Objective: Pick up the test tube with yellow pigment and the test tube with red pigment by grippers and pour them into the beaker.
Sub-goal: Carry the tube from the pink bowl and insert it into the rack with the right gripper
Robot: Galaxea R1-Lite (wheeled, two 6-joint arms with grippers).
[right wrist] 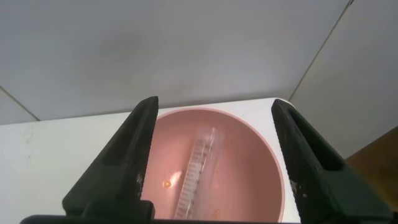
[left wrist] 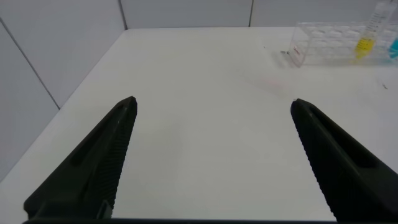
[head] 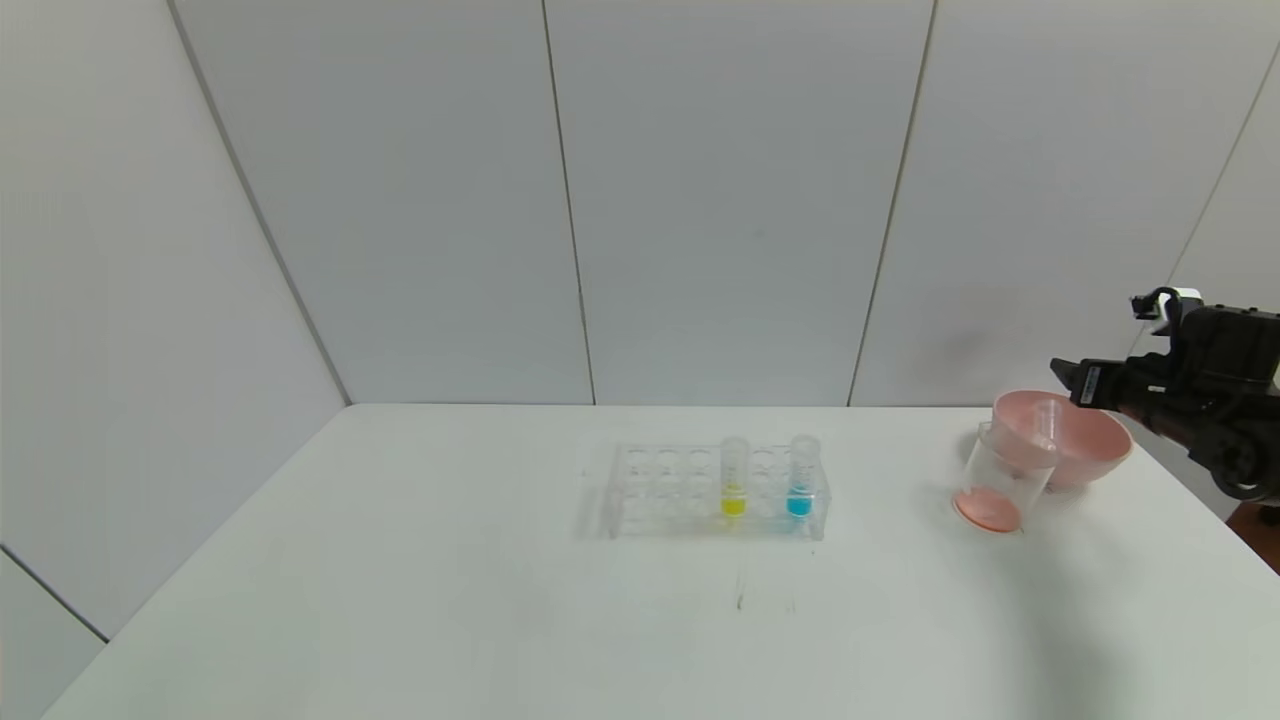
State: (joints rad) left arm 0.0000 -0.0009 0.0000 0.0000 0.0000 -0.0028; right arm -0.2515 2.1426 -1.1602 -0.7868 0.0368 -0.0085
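White tabletop (head: pixel 400 600) w/ grey panelled wall behind. Clear tube rack (head: pixel 715 492) sits mid-table; test tube with yellow pigment (head: pixel 734 477) stands upright in it, a tube w/ blue liquid (head: pixel 801 476) upright in the same rack, just to its right. In the left wrist view the rack (left wrist: pixel 329 42) and yellow tube (left wrist: pixel 368 34) show far off across the table.

Beaker (head: pixel 1000 480) stands on the table's right side, touching or just in front of a pink bowl (head: pixel 1085 440); beaker bottom shows orange-red liquid. An emptied clear tube (right wrist: pixel 196 174) lies tilted inside the pink bowl, w/ a small orange drop beside it — by its residue likely the test tube with red pigment, can't tell for sure.

Right gripper (right wrist: pixel 214 158) hovers above the bowl's far-right rim, jaws spread apart, gripping nothing; in head view it (head: pixel 1075 382) sits at the right edge, just above the bowl.

Left gripper (left wrist: pixel 214 134) is up above bare table well to the left of the rack, jaws wide apart, nothing between them; it doesn't show in head view.
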